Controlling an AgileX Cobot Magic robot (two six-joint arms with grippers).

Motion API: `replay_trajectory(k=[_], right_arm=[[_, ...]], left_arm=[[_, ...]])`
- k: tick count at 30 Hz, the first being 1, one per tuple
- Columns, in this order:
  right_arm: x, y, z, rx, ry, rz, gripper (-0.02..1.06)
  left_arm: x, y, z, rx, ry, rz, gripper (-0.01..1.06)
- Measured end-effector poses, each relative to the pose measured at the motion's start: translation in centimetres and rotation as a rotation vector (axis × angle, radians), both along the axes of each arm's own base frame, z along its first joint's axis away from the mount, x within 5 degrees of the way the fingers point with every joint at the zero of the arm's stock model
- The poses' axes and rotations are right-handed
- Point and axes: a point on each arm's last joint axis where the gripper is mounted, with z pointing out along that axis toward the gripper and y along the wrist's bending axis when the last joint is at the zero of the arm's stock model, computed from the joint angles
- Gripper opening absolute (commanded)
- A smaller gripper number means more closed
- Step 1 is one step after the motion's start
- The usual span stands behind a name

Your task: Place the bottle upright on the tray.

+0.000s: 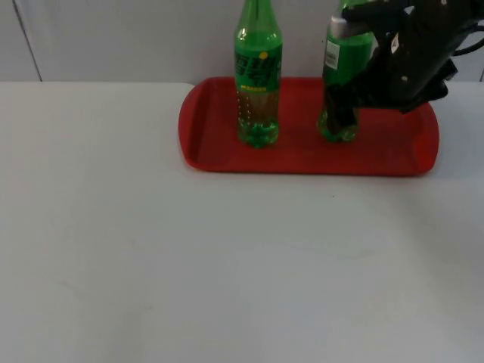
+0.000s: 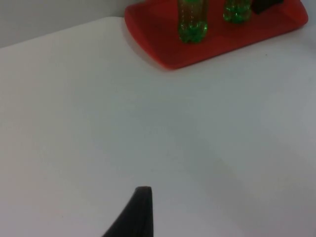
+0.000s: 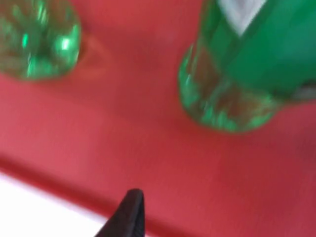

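Red tray [image 1: 302, 159]: it lies at the far side of the white worktop [image 1: 189, 257], close to the grey wall [image 1: 113, 38].
Green bottles: two stand upright on the tray, apart from each other.
First bottle [image 1: 259, 83]: it stands on the left part of the tray. It has a green label with a yellow dot, and nothing touches it.
Second bottle [image 1: 342, 83]: it stands on the tray to the right of the first one. Its bottom rests on the red tray floor. It has a green label with a white patch.
Right end effector [image 1: 355, 72]: it is up by the second bottle, and its black fingers are closed around the bottle's middle. A dark finger runs down the front of the bottle.
Right wrist view: the round bottoms of both bottles show on the red tray, the first bottle [image 3: 37, 42] and the second bottle [image 3: 232, 94].
Left end effector [image 2: 136, 212]: it waits over the bare white worktop, well apart from the tray [image 2: 163, 44]. Its fingers are apart.
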Motion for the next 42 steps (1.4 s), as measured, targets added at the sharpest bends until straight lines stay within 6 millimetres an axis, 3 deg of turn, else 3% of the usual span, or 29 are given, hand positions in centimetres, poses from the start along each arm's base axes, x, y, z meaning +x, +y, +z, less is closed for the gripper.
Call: replay_trajectory(k=[9,18,19,23,42], right_arm=[[-2.8,-0.6,3.2,0.031,0.058,0.022,1.05],[-9.0,-3.2,5.5,0.025,0.075,0.023,1.05],[-9.0,-3.2,5.5,0.025,0.075,0.023,1.05],[-12.8,-4.7,7.9,0.028,0.039,0.043,1.05],[-23.2,-8.6,17.3,0.177,-0.236,0.049,1.05]], left_arm=[[0.0,0.0,0.0,0.000,0.000,0.000,1.01],[0.0,0.0,0.0,0.000,0.000,0.000,1.01],[0.0,0.0,0.0,0.000,0.000,0.000,1.01],[0.0,0.0,0.0,0.000,0.000,0.000,1.01],[0.0,0.0,0.0,0.000,0.000,0.000,1.01]])
